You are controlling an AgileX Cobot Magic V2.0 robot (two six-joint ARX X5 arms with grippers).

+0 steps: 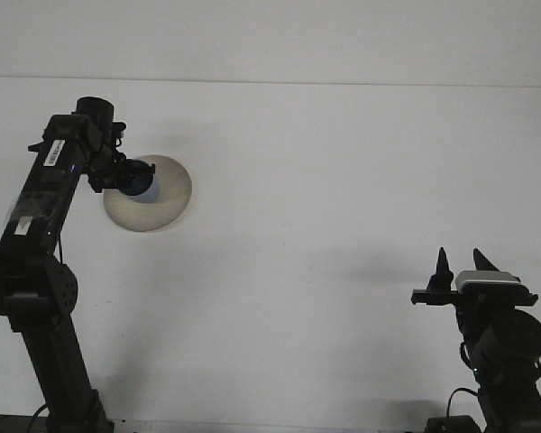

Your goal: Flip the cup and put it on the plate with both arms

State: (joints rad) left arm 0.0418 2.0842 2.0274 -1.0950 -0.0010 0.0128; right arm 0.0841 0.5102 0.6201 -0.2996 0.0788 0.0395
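A beige round plate lies on the white table at the far left. A dark blue cup is over the plate's left part, and my left gripper is shut on it. Whether the cup touches the plate, I cannot tell. My right gripper stands open at the lower right, its two black fingertips pointing up with nothing between them, far from the cup and plate.
The left arm rises from its base at the lower left edge. The white table ends at a back edge near the top of the view.
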